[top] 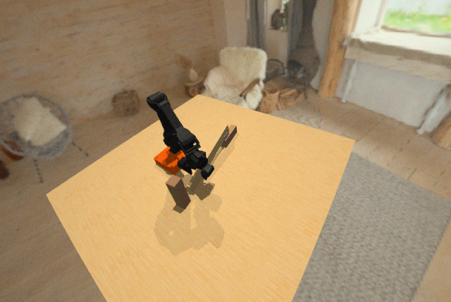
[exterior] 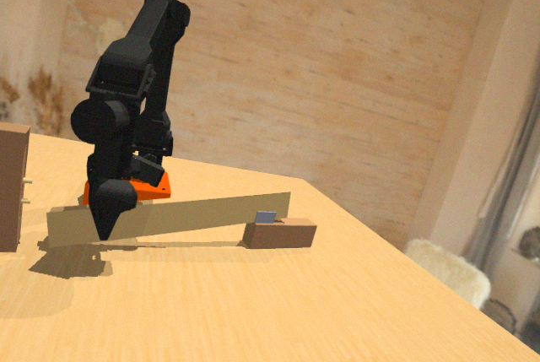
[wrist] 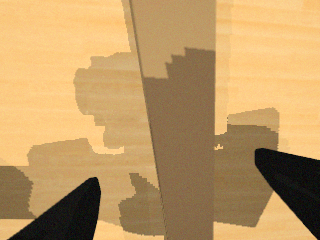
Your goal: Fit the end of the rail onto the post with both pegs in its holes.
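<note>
The long pale wooden rail (top: 218, 144) (exterior: 196, 216) (wrist: 180, 100) slopes from the table up to the grey bracket (exterior: 265, 217) on the low footboard block (top: 230, 134) (exterior: 281, 234). Its near end rests on the table in front of the short brown post (top: 178, 191) (exterior: 10, 183). The post's two pegs (exterior: 27, 191) are bare and apart from the rail end. My gripper (top: 198, 172) (exterior: 104, 232) (wrist: 179, 169) is open. It points down over the rail close to its near end, with one finger on each side of the rail and not touching it.
The arm's orange base (top: 167, 158) (exterior: 152, 190) sits just behind the rail. The wooden table (top: 273, 200) (exterior: 305, 305) carries dark shadows of the arm around the post. The room beyond holds chairs, a rug and a window.
</note>
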Robot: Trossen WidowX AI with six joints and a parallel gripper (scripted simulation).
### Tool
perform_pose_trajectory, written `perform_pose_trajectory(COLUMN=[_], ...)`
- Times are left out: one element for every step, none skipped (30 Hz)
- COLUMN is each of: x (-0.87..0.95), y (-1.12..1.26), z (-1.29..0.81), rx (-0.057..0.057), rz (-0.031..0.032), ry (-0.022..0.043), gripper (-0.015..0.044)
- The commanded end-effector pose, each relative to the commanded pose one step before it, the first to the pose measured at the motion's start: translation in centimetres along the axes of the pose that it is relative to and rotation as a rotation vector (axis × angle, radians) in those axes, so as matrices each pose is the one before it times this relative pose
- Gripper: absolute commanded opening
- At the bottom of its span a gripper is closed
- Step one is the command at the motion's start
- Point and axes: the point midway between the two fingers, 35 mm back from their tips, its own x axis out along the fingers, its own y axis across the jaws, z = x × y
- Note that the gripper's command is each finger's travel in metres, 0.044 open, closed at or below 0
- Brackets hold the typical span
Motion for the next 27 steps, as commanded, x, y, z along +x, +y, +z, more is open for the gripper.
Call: perform_pose_trajectory(x=[0.808, 0.156, 0.154, 0.121, 0.072, 0.024, 0.000, 0.000, 0.000, 0.000, 0.000, 0.000, 0.000, 0.000, 0.000, 0.000, 0.000, 0.000, 0.000, 0.000, 0.000, 0.000, 0.000, 0.000, 0.000, 0.000, 0.000], y=[0.265, 0.021, 0.022, 0.018, 0.011, 0.004, 0.000, 0.000, 0.000, 0.000, 0.000, 0.000, 0.000, 0.000, 0.000, 0.000, 0.000, 0.000, 0.000, 0.000, 0.000, 0.000, 0.000, 0.000, 0.000, 0.000, 0.000], z=[0.190, 0.009, 0.009, 0.007, 0.005, 0.002, 0.000, 0.000, 0.000, 0.000, 0.000, 0.000, 0.000, 0.000, 0.000, 0.000, 0.000, 0.000, 0.000, 0.000, 0.000, 0.000, 0.000, 0.000, 0.000, 0.000, 0.000], rx=[-0.0051, -0.0001, -0.0001, -0.0001, 0.0000, 0.0000, 0.0000, 0.0000, 0.0000, 0.0000, 0.0000, 0.0000, 0.0000, 0.0000, 0.0000, 0.0000, 0.0000, 0.0000, 0.0000, 0.0000, 0.0000, 0.0000, 0.0000, 0.0000, 0.0000, 0.0000, 0.0000], rz=[0.00722, 0.00004, 0.00004, 0.00003, 0.00002, 0.00001, 0.00000, 0.00000, 0.00000, 0.00000, 0.00000, 0.00000, 0.00000, 0.00000, 0.00000, 0.00000, 0.00000, 0.00000, 0.00000, 0.00000, 0.00000, 0.00000, 0.00000, 0.00000, 0.00000, 0.00000, 0.00000], ry=[-0.00744, -0.00002, -0.00002, -0.00002, -0.00001, 0.00000, 0.00000, 0.00000, 0.00000, 0.00000, 0.00000, 0.00000, 0.00000, 0.00000, 0.00000, 0.00000, 0.00000, 0.00000, 0.00000, 0.00000, 0.00000, 0.00000, 0.00000, 0.00000, 0.00000, 0.00000, 0.00000], gripper=[0.0440, 0.0440, 0.0440, 0.0440, 0.0440, 0.0440, 0.0414, 0.0387, 0.0361, 0.0335, 0.0309, 0.0282, 0.0256, 0.0230, 0.0204, 0.0177, 0.0151, 0.0125, 0.0099, 0.0072, 0.0066, 0.0059, 0.0053, 0.0046, 0.0039, 0.0032, 0.0026])
